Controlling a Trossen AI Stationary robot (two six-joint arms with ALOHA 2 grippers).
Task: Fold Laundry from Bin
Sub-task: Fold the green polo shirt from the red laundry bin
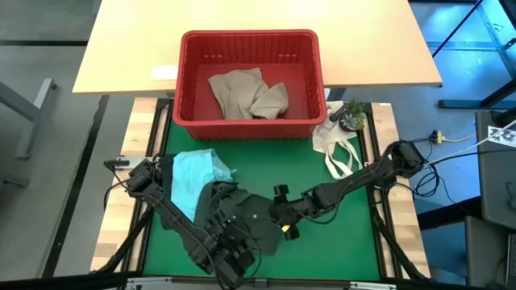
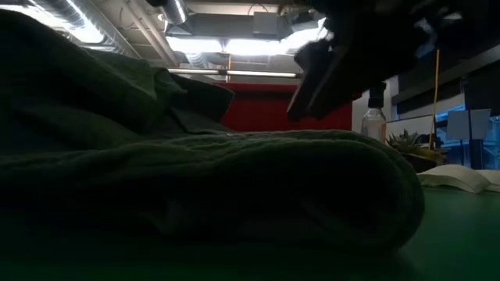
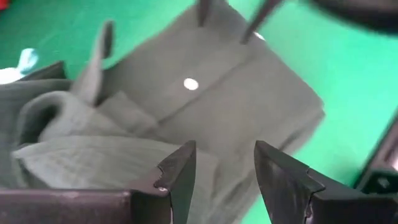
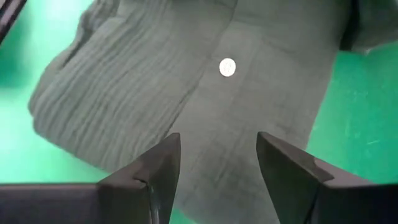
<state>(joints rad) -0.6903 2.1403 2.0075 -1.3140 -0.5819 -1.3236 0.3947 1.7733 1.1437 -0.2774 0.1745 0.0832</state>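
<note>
- left gripper (image 3: 217, 180) and right gripper (image 4: 217, 174), both released, fingers apart over dark olive garment (image 1: 254, 217)
- garment: crinkled ribbed cloth, one white button (image 4: 227, 67), on green counter (image 1: 339, 234)
- teal cloth (image 1: 193, 173) beside it
- red slotted bin (image 1: 250, 121) holds crumpled beige garment (image 1: 246, 93)

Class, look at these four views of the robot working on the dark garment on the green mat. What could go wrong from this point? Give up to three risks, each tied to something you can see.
1. Both grippers, left and right, hang open close above the dark garment; closing together, they might collide.
2. The teal garment touches it and might get dragged along.
3. A pinch on the bunched folds could undo them.
</note>
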